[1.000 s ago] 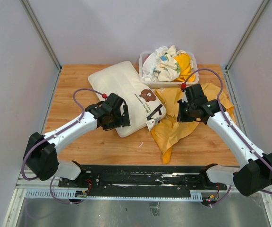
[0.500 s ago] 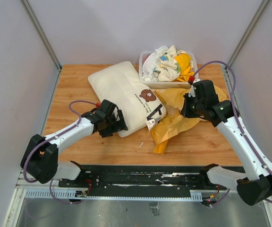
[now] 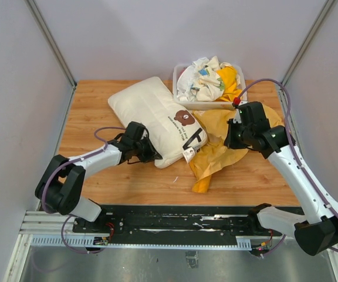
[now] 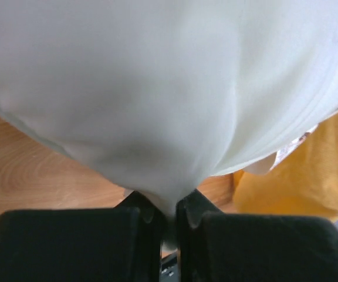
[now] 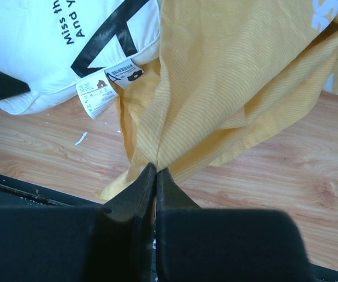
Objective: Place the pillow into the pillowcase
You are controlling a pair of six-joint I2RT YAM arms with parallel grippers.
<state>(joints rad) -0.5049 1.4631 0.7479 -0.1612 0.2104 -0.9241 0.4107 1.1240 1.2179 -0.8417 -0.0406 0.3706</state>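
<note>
Top view: the pillow lies aslant on the table, running from 10 o'clock down to the middle. Its bear face and black lettering are at its 4 o'clock end. The left gripper meets the pillow's near long edge at about 7 o'clock, but its jaws are too small here to tell how they stand. The pillowcase is a crumpled orange-yellow heap touching the pillow at its 4 o'clock side, with part of the pillow's lettered end resting over it. The right gripper sits on top of the heap, toward its 1 o'clock part. A clear tub of mixed cloths stands at 12 to 1 o'clock by the far edge, just beyond the pillow's far corner and the pillowcase.

Left wrist view: the pillow fills the upper frame as a white bulge. The left gripper at 6 o'clock is pinched closed on a fold of the pillow's lower edge, and the fabric draws down to a point between the two fingers. Bare table shows at 8 o'clock and the pillowcase at 4 o'clock.

Right wrist view: the right gripper at 6 o'clock is clamped tight on a gathered fold of the pillowcase, which fans out upward toward 1 o'clock. The pillow is at 10 o'clock, its lettered end partly visible. A white label hangs at its corner, against the pillowcase. The table shows at 4 o'clock.
</note>
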